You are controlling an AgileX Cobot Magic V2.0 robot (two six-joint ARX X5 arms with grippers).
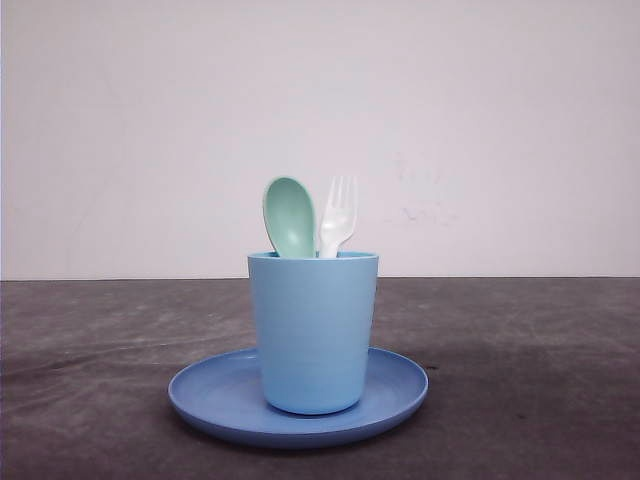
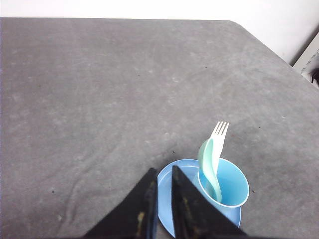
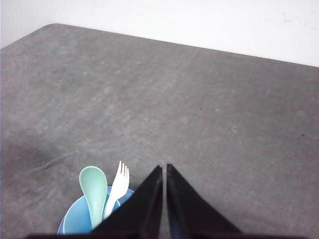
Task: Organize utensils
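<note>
A mint-green spoon (image 1: 290, 215) and a white fork (image 1: 338, 218) stand upright side by side in a light blue cup (image 1: 313, 330), bowl and tines up. The cup rests on a round blue plate (image 1: 215, 395) at the table's middle. In the left wrist view my left gripper (image 2: 162, 169) hangs above the plate (image 2: 188, 167), beside the cup (image 2: 234, 186); its fingers are shut and hold nothing. The spoon (image 2: 209, 164) and fork (image 2: 219, 132) lean out of the cup. My right gripper (image 3: 164, 166) is shut and empty, beside the cup (image 3: 76, 215), spoon (image 3: 93, 184) and fork (image 3: 119, 181).
The dark grey table (image 1: 520, 340) spreads wide around the plate on every side. A white wall (image 1: 320, 120) rises behind its far edge. The table's rounded corner (image 2: 234, 22) and far edge show in the wrist views.
</note>
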